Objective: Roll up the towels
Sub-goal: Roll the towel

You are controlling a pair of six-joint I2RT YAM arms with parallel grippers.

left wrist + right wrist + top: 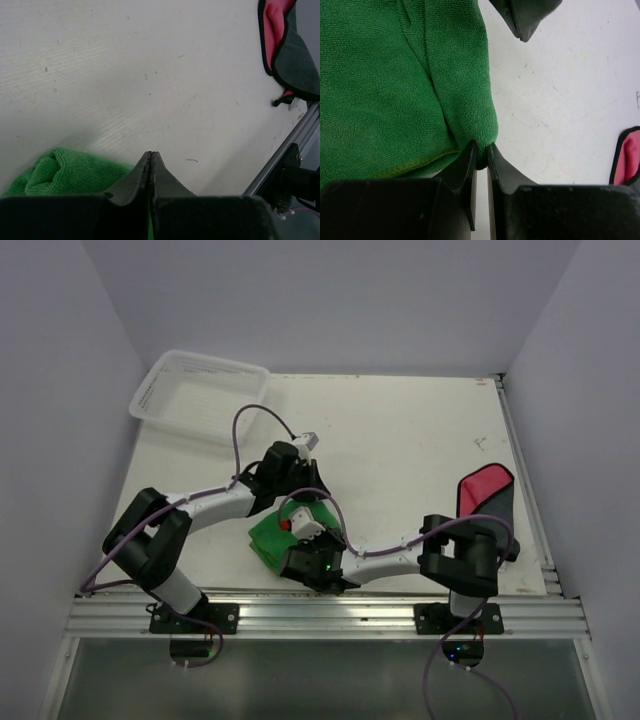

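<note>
Left arm (205, 506) bent at the elbow, forearm reaching right toward mid-table. Left gripper (151, 156) fingers pressed together, tips touching. Right arm (400, 556) low, forearm stretched left. Right gripper (482, 148) pinched tight on a corner of the green towel (380, 90). Wrists near each other.

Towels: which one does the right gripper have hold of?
The green towel: its corner is pinched in the right gripper. The red towel lies apart at the far right, untouched.
</note>
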